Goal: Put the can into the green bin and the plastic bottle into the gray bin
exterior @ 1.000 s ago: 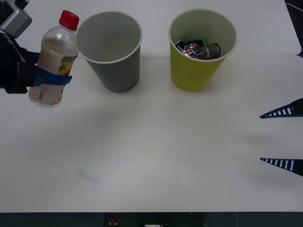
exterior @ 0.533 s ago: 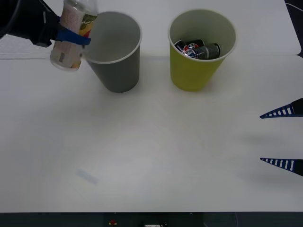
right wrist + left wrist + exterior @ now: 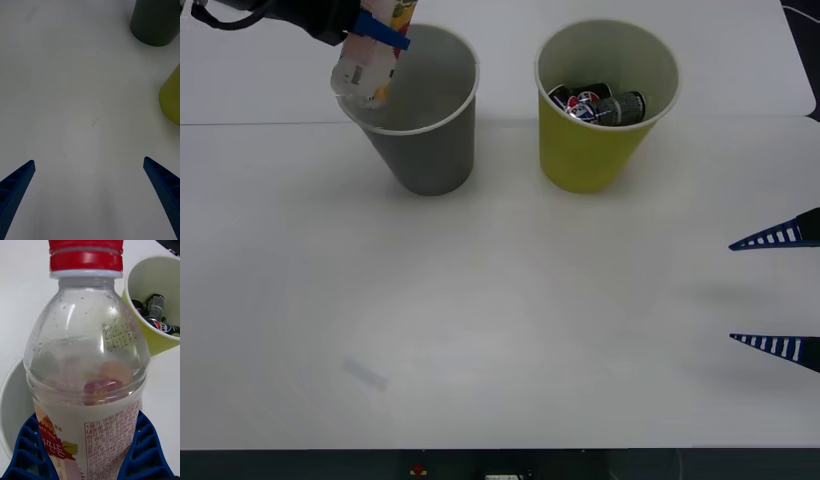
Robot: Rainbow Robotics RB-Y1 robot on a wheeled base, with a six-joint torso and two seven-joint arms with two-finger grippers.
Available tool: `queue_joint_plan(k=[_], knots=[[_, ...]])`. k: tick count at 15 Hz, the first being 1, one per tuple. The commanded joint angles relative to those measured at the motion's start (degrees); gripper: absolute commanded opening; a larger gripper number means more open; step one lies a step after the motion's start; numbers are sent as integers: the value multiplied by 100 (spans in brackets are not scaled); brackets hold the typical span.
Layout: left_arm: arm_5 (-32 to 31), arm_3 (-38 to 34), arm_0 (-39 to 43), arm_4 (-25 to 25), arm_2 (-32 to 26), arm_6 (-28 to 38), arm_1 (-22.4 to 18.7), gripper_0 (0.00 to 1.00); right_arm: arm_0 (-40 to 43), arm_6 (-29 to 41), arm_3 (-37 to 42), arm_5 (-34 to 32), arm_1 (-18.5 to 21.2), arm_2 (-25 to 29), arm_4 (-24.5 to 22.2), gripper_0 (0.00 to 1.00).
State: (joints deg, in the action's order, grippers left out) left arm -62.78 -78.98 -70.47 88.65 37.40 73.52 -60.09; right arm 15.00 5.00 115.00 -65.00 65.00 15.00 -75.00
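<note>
Quick headcount of the table

There was one plastic bottle (image 3: pixel 370 62), two paper-cup bins, one gray bin (image 3: pixel 420 150) and one green bin (image 3: pixel 585 155), plus dark cans (image 3: pixel 600 104) piled in the green one; looked like two or three, couldn't tell exactly. Two grippers too: left gripper (image 3: pixel 375 30), right gripper (image 3: pixel 780 290).

Gray bin (image 3: pixel 425 150) mouth partly blocked by the bottle; green bin (image 3: pixel 590 150) holds cans (image 3: pixel 600 104) (2 visible); table (image 3: pixel 500 330) bare.
</note>
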Motion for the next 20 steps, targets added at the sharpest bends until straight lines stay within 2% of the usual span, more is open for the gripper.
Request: queue_joint_plan(k=[1,3,4,5,6,7,11,13,16,20], knots=[[-7,313,-134,48,153,-119,102,0,0,0,0,0,0,0,0,100],[-7,357,-125,21,153,-154,102,0,0,0,0,0,0,0,0,100],[-68,366,-134,-14,153,-154,102,5,0,0,0,0,0,0,0,100],[-68,366,-134,-76,153,-154,102,55,0,0,0,0,0,0,0,100],[-68,366,-125,-181,153,-163,102,96,0,0,0,0,0,0,0,100],[-68,366,-125,-286,153,-163,102,100,0,0,0,0,0,0,0,100],[-77,331,-125,-673,153,-383,32,100,0,0,0,0,0,0,0,100],[-77,296,-125,-1086,145,-1007,-109,100,0,0,0,0,0,0,0,100],[-15,137,244,-2071,83,-1473,-416,100,0,0,0,0,0,0,0,100],[-15,-355,1378,-2739,-682,-2817,-821,100,0,0,0,0,0,0,0,100]])
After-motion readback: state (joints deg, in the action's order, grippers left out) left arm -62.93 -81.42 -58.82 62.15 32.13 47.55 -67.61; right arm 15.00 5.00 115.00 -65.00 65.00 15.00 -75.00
